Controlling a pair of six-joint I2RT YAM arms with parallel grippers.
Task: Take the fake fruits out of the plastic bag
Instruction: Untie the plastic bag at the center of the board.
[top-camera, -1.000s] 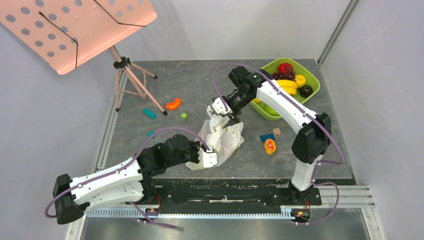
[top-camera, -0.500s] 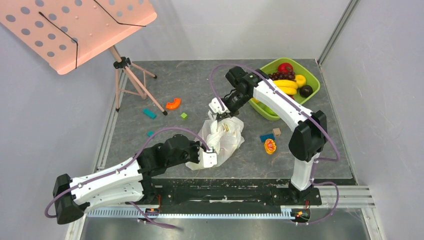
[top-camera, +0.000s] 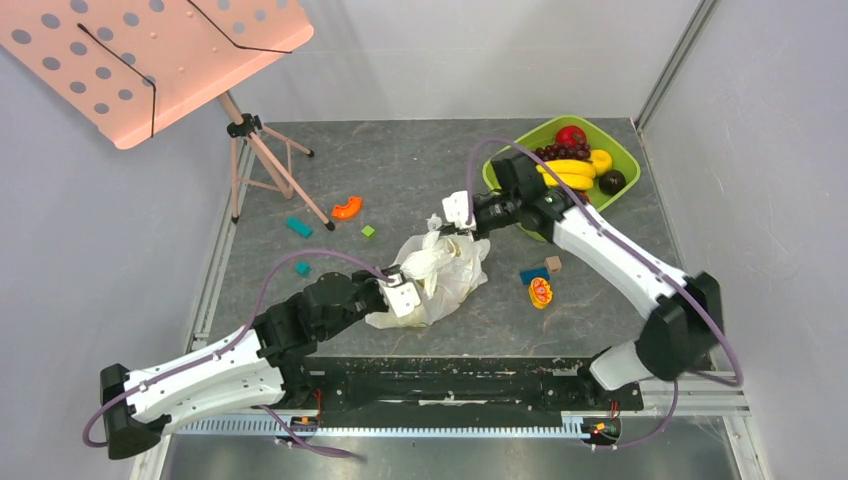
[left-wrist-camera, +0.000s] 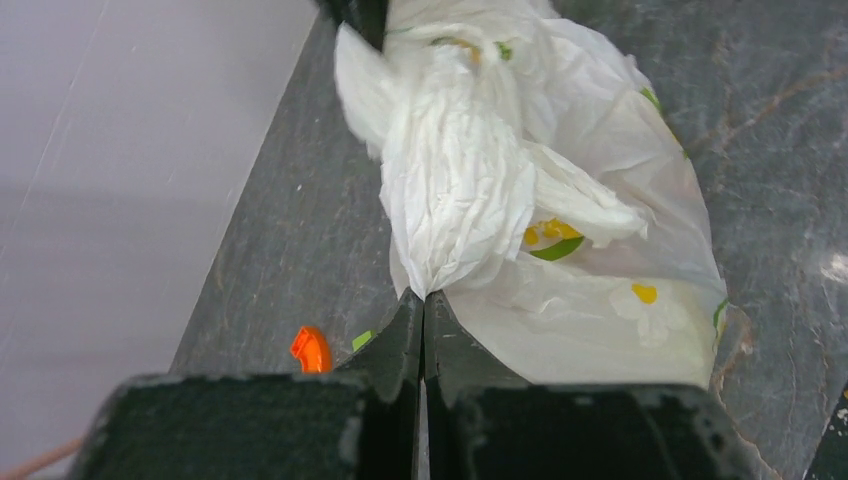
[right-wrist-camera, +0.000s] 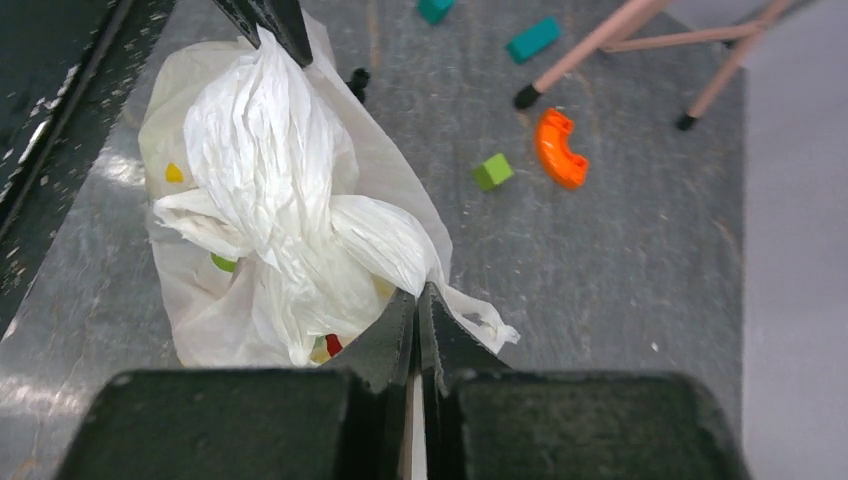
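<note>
The plastic bag (top-camera: 437, 272) lies crumpled in the middle of the dark mat, thin and white, and is stretched between both grippers. My left gripper (top-camera: 404, 293) is shut on the bag's near twisted handle (left-wrist-camera: 455, 200). My right gripper (top-camera: 463, 226) is shut on the far handle (right-wrist-camera: 385, 240). The fake fruits are mostly in the green tray. A red and yellow bit (right-wrist-camera: 328, 346) shows at the bag's opening in the right wrist view, and a yellow-green patch (left-wrist-camera: 552, 241) shows through the film. A red-and-yellow fruit piece (top-camera: 540, 292) lies on the mat right of the bag.
A green tray (top-camera: 630, 160) with bananas, grapes and a red fruit stands at the back right. An orange curved block (top-camera: 346, 208), a green cube (top-camera: 368, 231) and teal blocks (top-camera: 299, 227) lie to the left. A pink music stand (top-camera: 150, 60) has its legs (top-camera: 270, 165) at the back left.
My right gripper has shut on the bag's far handle and its arm has swung to the right. My left gripper has moved up and left with its handle, stretching the bag flatter.
</note>
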